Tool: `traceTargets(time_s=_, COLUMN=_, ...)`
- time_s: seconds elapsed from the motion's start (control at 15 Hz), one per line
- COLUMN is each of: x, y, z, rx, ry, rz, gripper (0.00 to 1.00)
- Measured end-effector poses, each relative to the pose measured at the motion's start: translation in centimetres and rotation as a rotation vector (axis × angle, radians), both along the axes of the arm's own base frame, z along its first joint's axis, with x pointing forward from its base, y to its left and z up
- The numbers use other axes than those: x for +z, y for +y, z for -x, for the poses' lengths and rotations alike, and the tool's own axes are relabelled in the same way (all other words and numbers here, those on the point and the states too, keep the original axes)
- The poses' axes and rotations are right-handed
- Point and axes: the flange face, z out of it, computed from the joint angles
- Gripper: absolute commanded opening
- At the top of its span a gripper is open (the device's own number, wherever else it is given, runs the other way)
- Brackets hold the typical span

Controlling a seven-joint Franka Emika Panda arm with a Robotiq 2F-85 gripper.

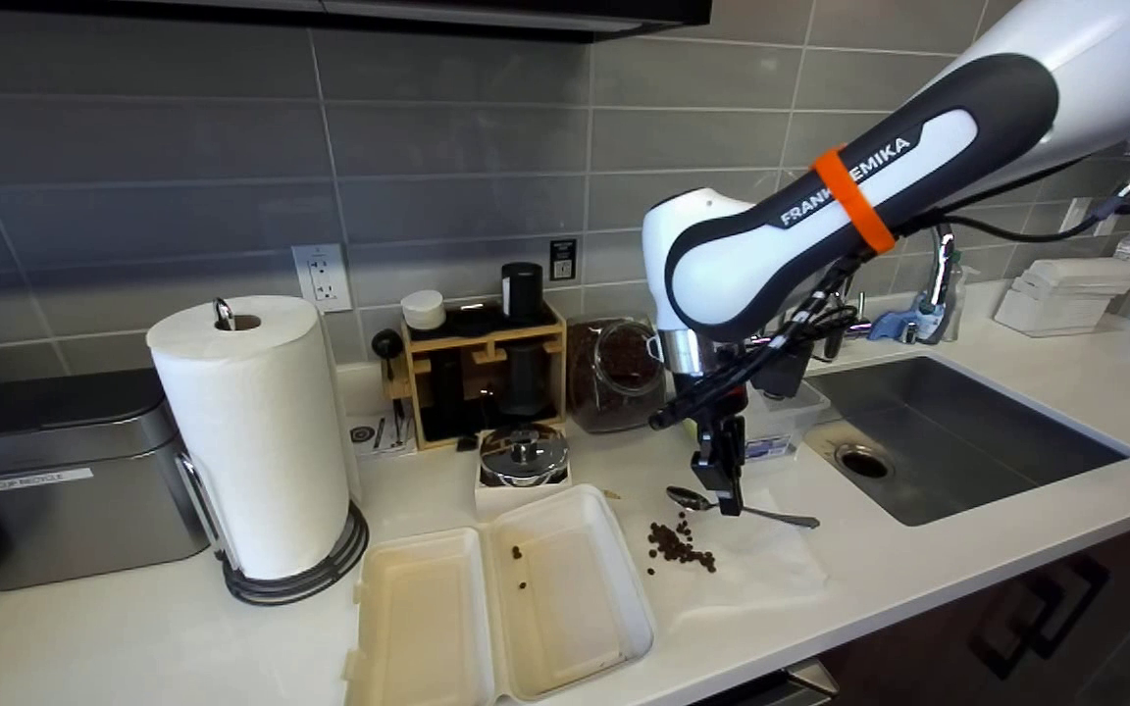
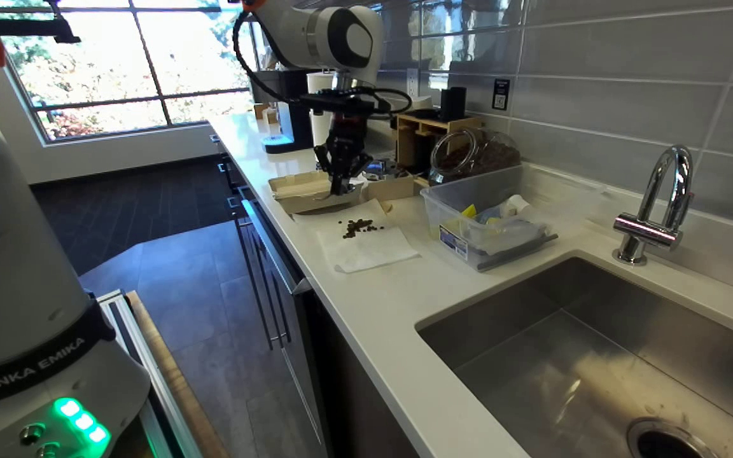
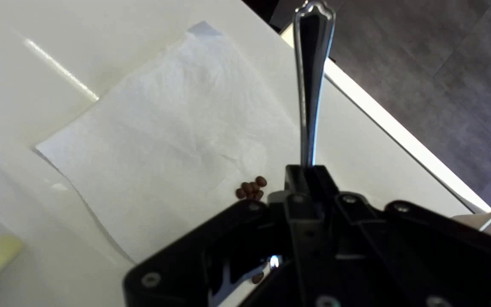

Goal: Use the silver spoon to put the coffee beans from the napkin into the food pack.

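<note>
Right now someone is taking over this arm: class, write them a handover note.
Gripper: shut on the spoon; can't tell whether the spoon is loaded.
Coffee beans: mostly piled on the napkin.
Takeaway box: open, beside the napkin.
Done: spoon gripped; a few beans in the box.
Still to do: spoon the pile into the box.

Napkin (image 3: 177,136) in all views; wrist view downward, closest

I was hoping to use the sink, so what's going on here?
A robot hand holds the silver spoon by its handle in mid-air. Most of the coffee beans lie loosely on the napkin, with just a few in the open food pack. Whether the spoon carries any is hard to tell.
</note>
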Motion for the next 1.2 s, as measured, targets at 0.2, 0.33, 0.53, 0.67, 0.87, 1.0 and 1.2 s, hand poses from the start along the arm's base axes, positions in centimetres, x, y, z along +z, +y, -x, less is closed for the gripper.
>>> traceTargets(time_s=0.2, x=2.0, y=1.4, z=1.0, rx=0.032, ry=0.023, rz=0.013, gripper=0.02)
traceTargets(time_s=0.33, x=3.0, y=2.8, z=1.4, rx=0.062, ry=0.031, rz=0.022, gripper=0.02)
traceTargets(time_s=0.53, x=4.3, y=5.5, z=1.8, rx=0.117, ry=0.038, rz=0.034, gripper=0.02)
traceTargets(time_s=0.67, x=4.7, y=7.5, z=2.0, rx=0.155, ry=0.035, rz=0.039, gripper=0.02)
traceTargets(time_s=0.87, x=4.3, y=10.3, z=2.0, rx=0.199, ry=0.027, rz=0.049, gripper=0.02)
traceTargets(time_s=1.0, x=3.3, y=11.9, z=1.9, rx=0.215, ry=0.03, rz=0.058, gripper=0.02)
traceTargets(time_s=1.2, x=1.4, y=14.0, z=1.2, rx=0.227, ry=0.039, rz=0.071, gripper=0.02)
